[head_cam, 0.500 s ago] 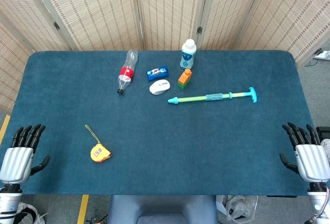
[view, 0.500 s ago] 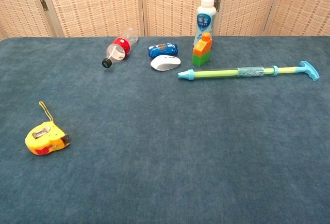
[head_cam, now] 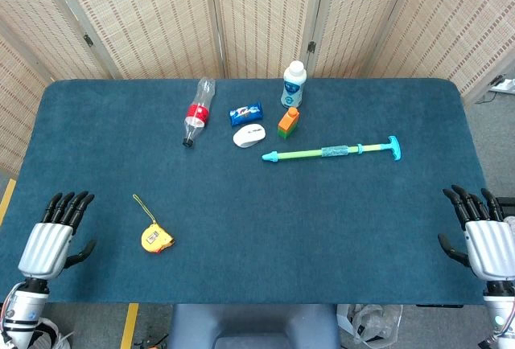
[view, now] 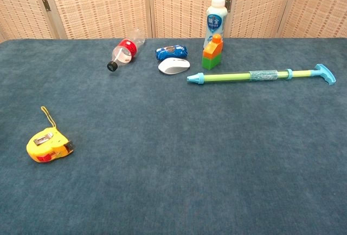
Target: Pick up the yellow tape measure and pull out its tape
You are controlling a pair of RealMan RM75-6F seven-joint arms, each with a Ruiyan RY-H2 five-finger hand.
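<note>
My left hand [head_cam: 50,240] hovers over the tabletop's [head_cam: 338,228] near left corner, fingers spread, holding nothing. My right hand [head_cam: 483,236] is at the near right corner, likewise spread and empty. The yellow tape measure [head_cam: 156,238] lies on the tabletop near the front edge, left of middle, near my left hand but apart from it.

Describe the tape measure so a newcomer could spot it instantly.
Start at the blue table and go to its near left area, close to the left hand. The tape measure lies there alone: small, yellow, with a thin yellow cord loop.
</note>
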